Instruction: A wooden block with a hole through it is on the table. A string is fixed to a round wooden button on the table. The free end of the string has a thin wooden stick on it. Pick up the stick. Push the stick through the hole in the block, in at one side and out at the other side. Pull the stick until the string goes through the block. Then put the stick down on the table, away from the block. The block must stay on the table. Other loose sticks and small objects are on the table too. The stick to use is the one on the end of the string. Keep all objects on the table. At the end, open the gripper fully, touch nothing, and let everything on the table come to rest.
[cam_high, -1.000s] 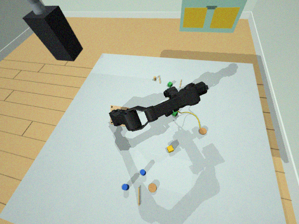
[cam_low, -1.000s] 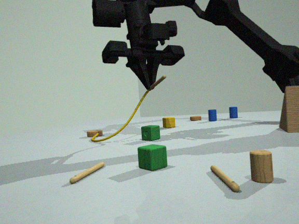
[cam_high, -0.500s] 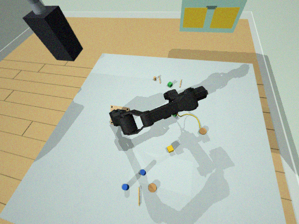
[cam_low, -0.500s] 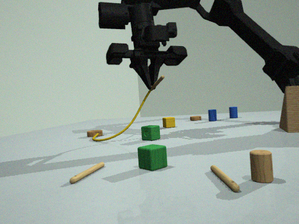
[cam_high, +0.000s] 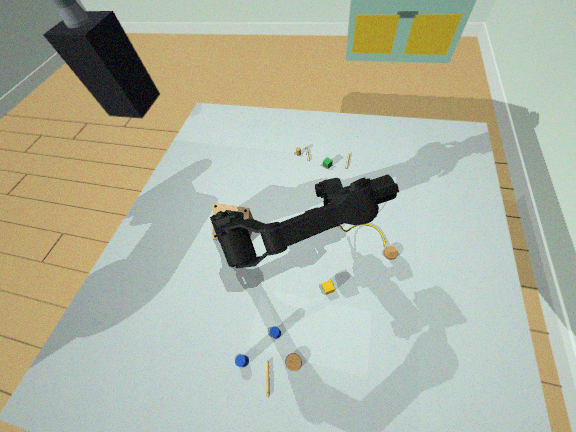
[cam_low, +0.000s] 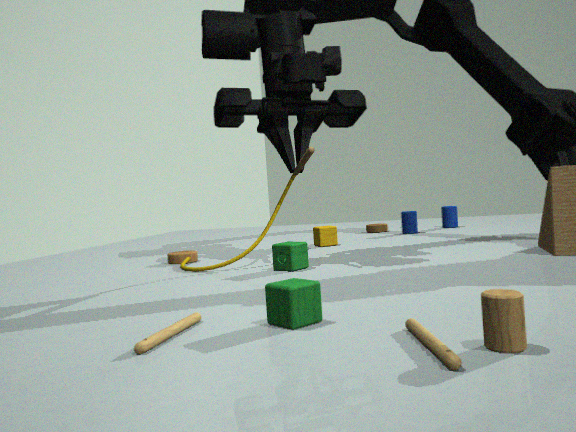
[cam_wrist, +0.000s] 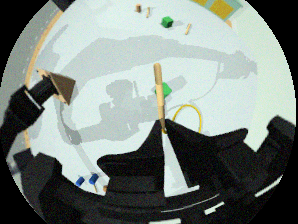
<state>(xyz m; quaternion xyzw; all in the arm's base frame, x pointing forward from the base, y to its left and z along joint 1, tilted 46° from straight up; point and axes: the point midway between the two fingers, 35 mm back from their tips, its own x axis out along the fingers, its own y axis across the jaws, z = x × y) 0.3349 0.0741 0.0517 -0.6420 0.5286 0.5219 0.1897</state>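
My gripper (cam_low: 296, 170) (cam_wrist: 161, 121) is shut on the stick (cam_low: 306, 158) (cam_wrist: 159, 90) near its string end, well above the table. The stick's free end points obliquely up, past the fingertips. The yellow string (cam_high: 378, 229) (cam_low: 272, 220) (cam_wrist: 201, 120) hangs from the stick in a slack curve to the round wooden button (cam_high: 391, 253) (cam_low: 175, 258) on the table. The green block with a round hole mark (cam_low: 297, 257) (cam_wrist: 167, 90) sits on the table below the gripper. The arm hides the block and fingertips in the top view.
Another green cube (cam_high: 327, 163) (cam_low: 294, 306), two loose sticks (cam_low: 167, 334) (cam_low: 433, 344) and a wooden cylinder (cam_low: 504, 322) lie at the far side. A yellow cube (cam_high: 328, 287), two blue cylinders (cam_high: 275, 332) (cam_high: 241, 360), a brown disc (cam_high: 293, 362) and a loose stick (cam_high: 268, 379) lie opposite.
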